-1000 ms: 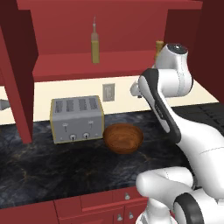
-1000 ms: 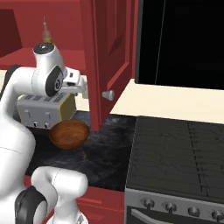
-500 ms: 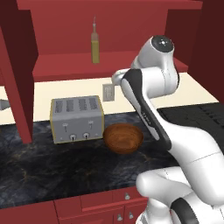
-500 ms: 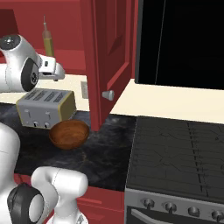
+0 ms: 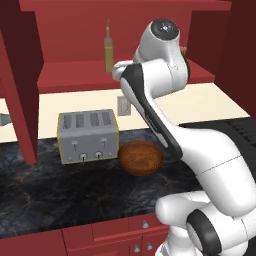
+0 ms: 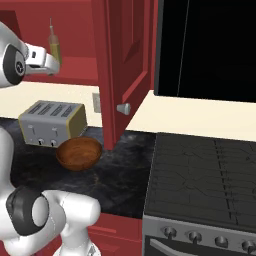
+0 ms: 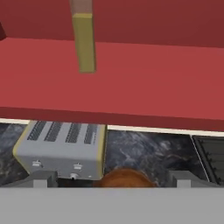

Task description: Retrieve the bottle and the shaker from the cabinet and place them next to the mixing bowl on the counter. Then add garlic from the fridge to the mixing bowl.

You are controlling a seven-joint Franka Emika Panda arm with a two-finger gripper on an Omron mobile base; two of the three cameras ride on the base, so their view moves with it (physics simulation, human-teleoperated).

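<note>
The bottle (image 5: 107, 52), tall and olive-yellow with a thin neck, stands on the red cabinet shelf (image 7: 144, 83). It also shows in the right base view as bottle (image 6: 54, 47) and in the hand view as bottle (image 7: 84, 41). My gripper (image 6: 51, 63) is raised to shelf height just in front of the bottle, apart from it. In the hand view the gripper (image 7: 111, 179) is open and holds nothing. The brown mixing bowl (image 5: 141, 157) sits on the dark counter right of the toaster. My arm covers the shelf's right side and hides the shaker. The garlic and the fridge are out of view.
A silver toaster (image 5: 87, 136) stands on the marbled counter (image 5: 55, 195) below the shelf. The cabinet's open red door (image 6: 125, 65) hangs right of my hand, and another door (image 5: 20, 85) stands at the left. A stove (image 6: 200, 185) lies to the right.
My arm has swung up and to the left, carrying the hand from outlet height up to the shelf in front of the bottle. The jaws stay open.
</note>
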